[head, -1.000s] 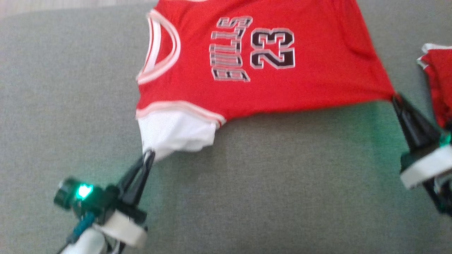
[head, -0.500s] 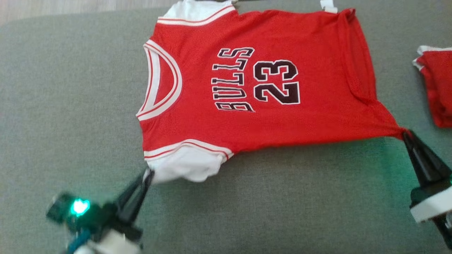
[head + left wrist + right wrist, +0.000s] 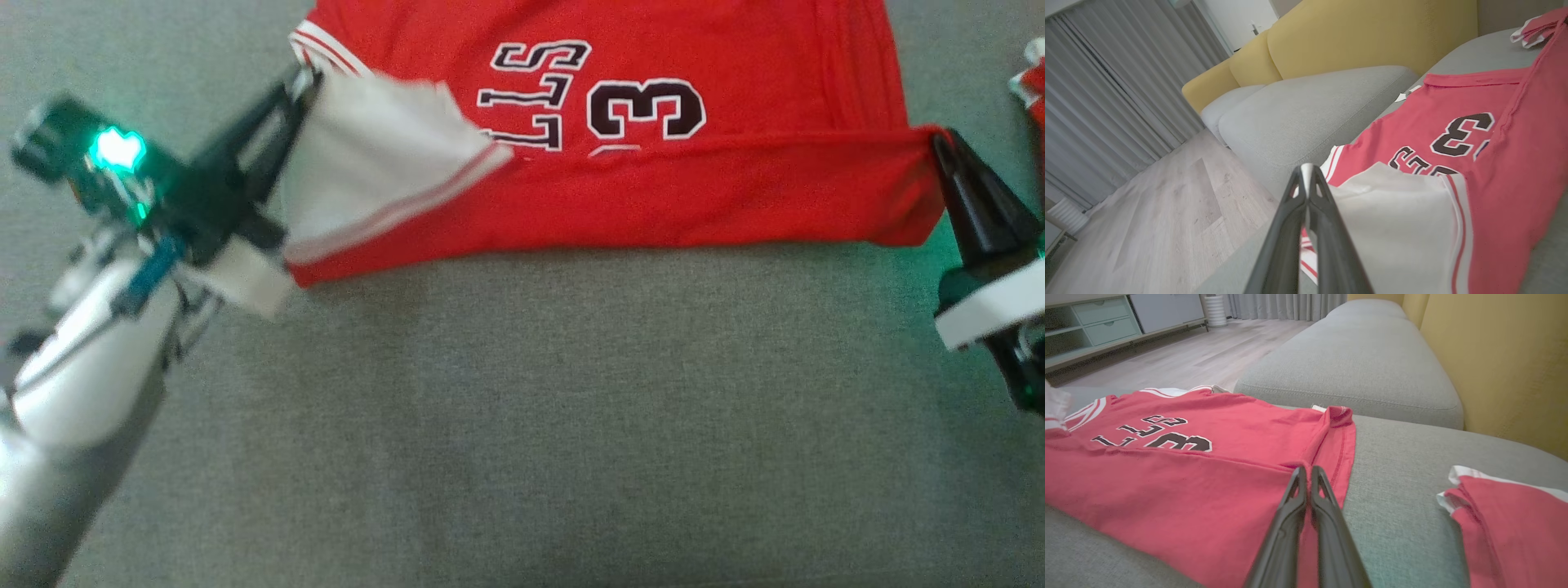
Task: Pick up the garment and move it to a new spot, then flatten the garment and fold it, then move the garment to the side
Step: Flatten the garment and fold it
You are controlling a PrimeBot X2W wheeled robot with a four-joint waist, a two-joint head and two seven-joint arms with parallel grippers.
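Observation:
The garment (image 3: 653,196) is a red jersey with white sleeves and black lettering, lying on the grey sofa seat (image 3: 522,425). Its near half is lifted and folded back over the far half, covering part of the lettering. My left gripper (image 3: 304,80) is shut on the white sleeve tip (image 3: 1392,204) at the upper left. My right gripper (image 3: 939,140) is shut on the red hem corner (image 3: 1306,465) at the right. Both hold the folded edge above the lower layer.
A second red garment (image 3: 1511,514) lies on the seat to the right, close to my right gripper. A yellow sofa back (image 3: 1494,355) rises behind it, another grey cushion (image 3: 1363,363) lies beyond, and wooden floor (image 3: 1167,212) is off the seat's left edge.
Both grippers have carried the jersey's near edge away from me, over the garment, doubling it. The white sleeve now lies over the neckline. The head view has also shifted.

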